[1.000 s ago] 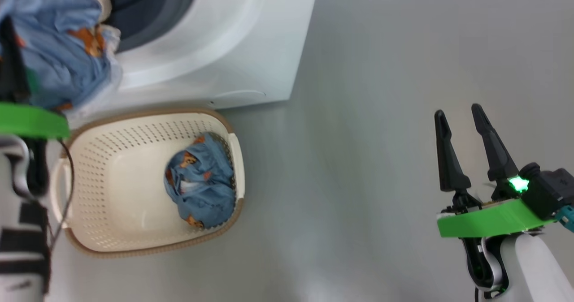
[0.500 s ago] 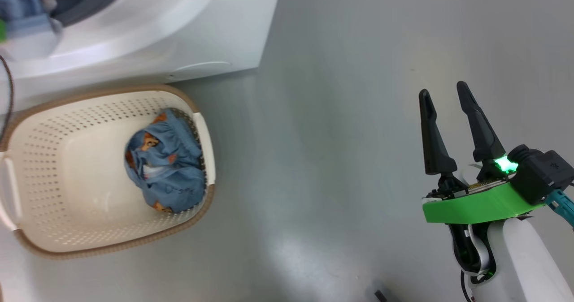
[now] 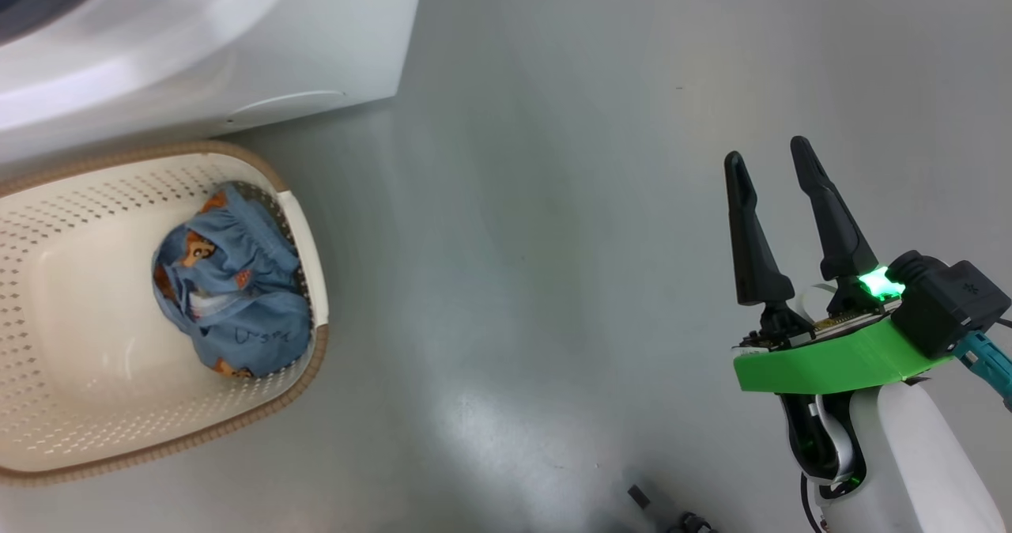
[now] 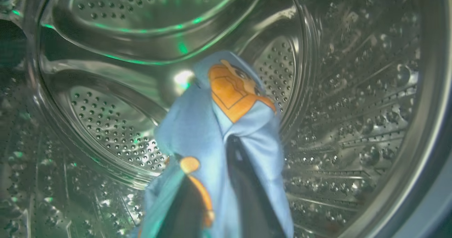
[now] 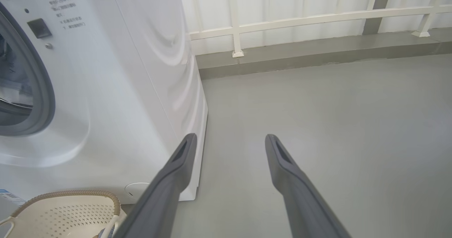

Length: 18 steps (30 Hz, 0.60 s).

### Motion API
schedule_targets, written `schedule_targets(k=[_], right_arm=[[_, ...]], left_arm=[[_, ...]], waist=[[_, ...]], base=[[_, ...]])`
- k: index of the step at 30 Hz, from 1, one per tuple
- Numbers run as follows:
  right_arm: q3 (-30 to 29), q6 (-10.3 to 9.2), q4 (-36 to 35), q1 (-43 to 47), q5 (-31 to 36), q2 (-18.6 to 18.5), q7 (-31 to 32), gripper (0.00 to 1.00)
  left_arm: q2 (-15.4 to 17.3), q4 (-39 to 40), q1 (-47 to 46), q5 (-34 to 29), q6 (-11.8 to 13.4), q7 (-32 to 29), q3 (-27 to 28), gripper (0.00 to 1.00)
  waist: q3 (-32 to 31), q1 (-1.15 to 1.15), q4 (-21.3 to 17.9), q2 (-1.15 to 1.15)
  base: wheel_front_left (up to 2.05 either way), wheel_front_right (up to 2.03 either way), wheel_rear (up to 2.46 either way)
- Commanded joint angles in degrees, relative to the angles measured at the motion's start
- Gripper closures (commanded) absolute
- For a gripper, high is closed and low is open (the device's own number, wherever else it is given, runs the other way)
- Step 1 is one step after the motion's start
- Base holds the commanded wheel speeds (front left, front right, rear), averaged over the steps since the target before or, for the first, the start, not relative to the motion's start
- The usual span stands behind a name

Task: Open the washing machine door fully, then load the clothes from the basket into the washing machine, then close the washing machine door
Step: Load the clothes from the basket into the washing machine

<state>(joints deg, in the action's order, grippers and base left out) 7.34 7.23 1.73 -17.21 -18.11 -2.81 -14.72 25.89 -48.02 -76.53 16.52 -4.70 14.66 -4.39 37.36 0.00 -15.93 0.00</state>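
Observation:
The white washing machine (image 3: 237,35) fills the top left of the head view; its door is out of view. Below it stands the cream basket (image 3: 79,319) with a bundle of blue clothes (image 3: 237,296) against its right wall. In the left wrist view, my left gripper (image 4: 208,149) is inside the steel drum (image 4: 116,125). A blue garment (image 4: 197,125) with orange figures drapes over its fingers and hides the tips, so its state is unclear. My right gripper (image 3: 765,150) hangs open and empty over the floor, well right of the basket.
The right wrist view has the machine's front with its grey seal (image 5: 46,89), the basket's rim (image 5: 63,213) at the bottom left, and a white railing (image 5: 317,19) along a low kerb at the back. Grey floor (image 3: 553,240) lies between basket and right gripper.
The head camera has swung, sliding the machine and basket to the left of the picture. The left arm and the garment it held at the machine's opening have left the head view.

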Motion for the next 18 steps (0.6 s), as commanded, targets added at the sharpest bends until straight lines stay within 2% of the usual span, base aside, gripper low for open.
schedule_targets(k=[1, 18], right_arm=[[1.2, 0.25, -1.5, 0.2, -0.3, -0.1, -0.3, 0.00], [1.2, 0.25, -1.3, 0.2, 0.3, -0.1, -0.3, 0.00]], left_arm=[[2.9, 2.1, 1.8, -0.7, 0.8, 0.3, 2.1, 0.00], [-0.2, 3.8, 6.8, -4.0, -1.0, 0.3, 7.9, 0.00]], waist=[[0.3, 0.00, -0.4, 0.00], [-0.9, 0.00, 0.9, 0.00]], base=[[0.00, 0.00, 0.00], [0.00, 0.00, 0.00]])
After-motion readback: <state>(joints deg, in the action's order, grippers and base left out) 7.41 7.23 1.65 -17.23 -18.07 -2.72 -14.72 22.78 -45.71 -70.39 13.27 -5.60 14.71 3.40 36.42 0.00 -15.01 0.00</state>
